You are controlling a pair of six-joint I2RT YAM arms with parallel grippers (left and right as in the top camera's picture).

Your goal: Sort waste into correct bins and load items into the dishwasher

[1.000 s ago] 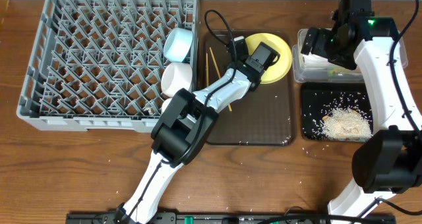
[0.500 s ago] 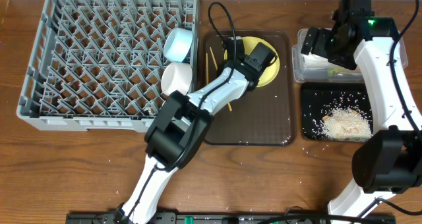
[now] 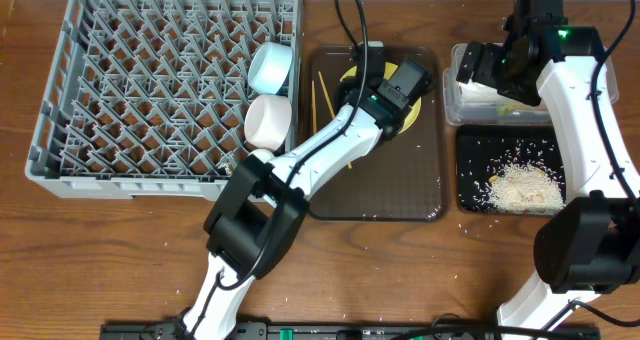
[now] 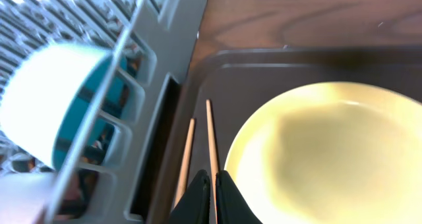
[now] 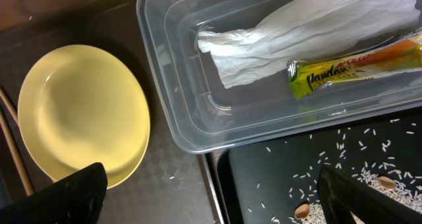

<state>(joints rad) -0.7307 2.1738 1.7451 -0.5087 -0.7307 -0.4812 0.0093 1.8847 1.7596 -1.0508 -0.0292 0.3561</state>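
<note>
The left fingers are shut tight, well above the rim of the yellow plate. The chopsticks lie at 9 o'clock from the plate on the brown tray. The right fingers are wide open above the clear tub, which holds the white napkin and the wrapper, and the black tray with rice sits at 6 o'clock from the tub.

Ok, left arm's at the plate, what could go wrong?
1. Left fingers look shut well above the chopsticks; they could scatter them.
2. The yellow plate lies flat on the brown tray, so a rim grasp may slip.
3. The light-blue bowl at the dish rack edge could get knocked.
</note>
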